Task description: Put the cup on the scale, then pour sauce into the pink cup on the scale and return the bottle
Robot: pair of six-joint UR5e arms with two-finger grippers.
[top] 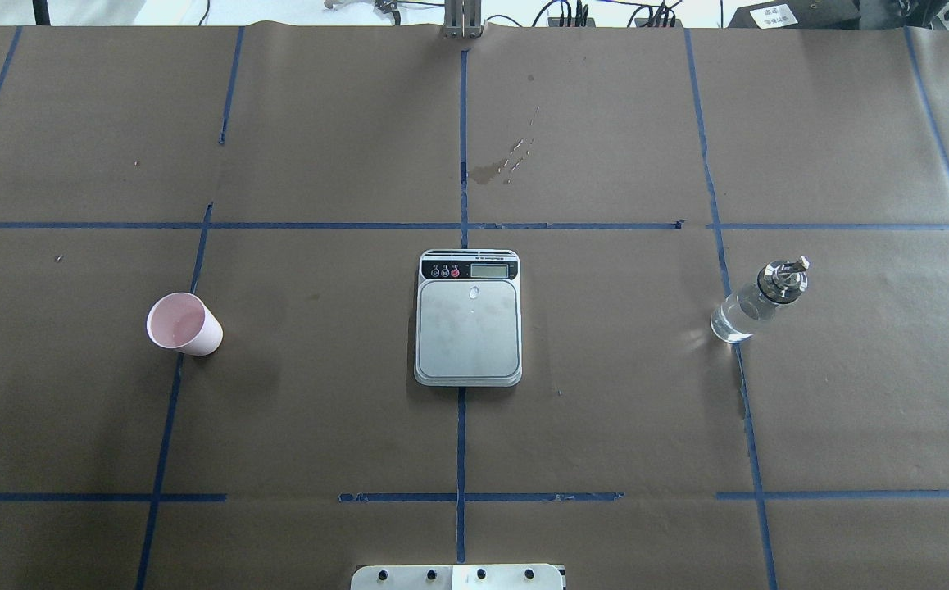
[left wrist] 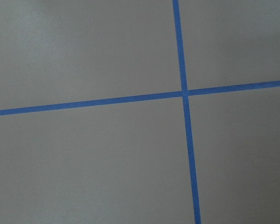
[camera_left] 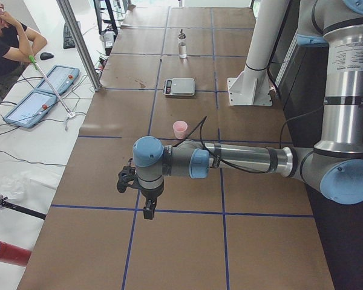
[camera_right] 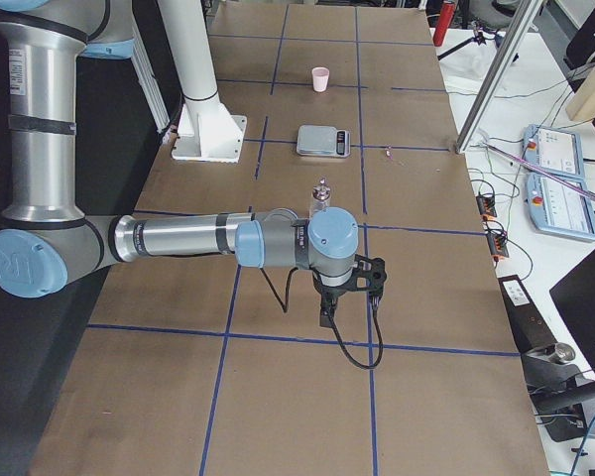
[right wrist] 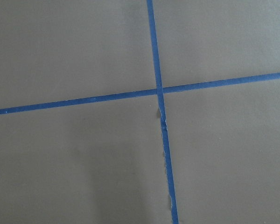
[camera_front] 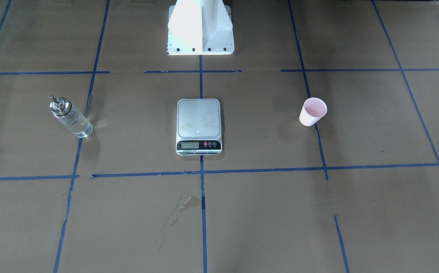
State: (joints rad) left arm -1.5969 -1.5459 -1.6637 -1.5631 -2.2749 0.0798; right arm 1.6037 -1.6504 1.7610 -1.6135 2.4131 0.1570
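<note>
The pink cup point(top: 183, 324) stands upright on the brown table, left of centre in the overhead view, with nothing in it that I can see. The scale point(top: 468, 328) lies at the centre, its steel plate bare. The glass bottle point(top: 757, 301) with clear sauce stands upright to the right. In the front view the cup point(camera_front: 312, 112) is at the right, the scale point(camera_front: 199, 125) in the middle, and the bottle point(camera_front: 69, 117) at the left. My left gripper point(camera_left: 146, 208) and right gripper point(camera_right: 327, 315) show only in the side views, well above the table's ends, far from all three things. I cannot tell whether they are open or shut.
The white robot base point(camera_front: 200, 28) stands behind the scale. A dried stain point(camera_front: 183, 204) marks the paper on the operators' side. Blue tape lines cross the table. A seated operator point(camera_left: 6, 36) and control tablets point(camera_left: 39, 99) are beside the table.
</note>
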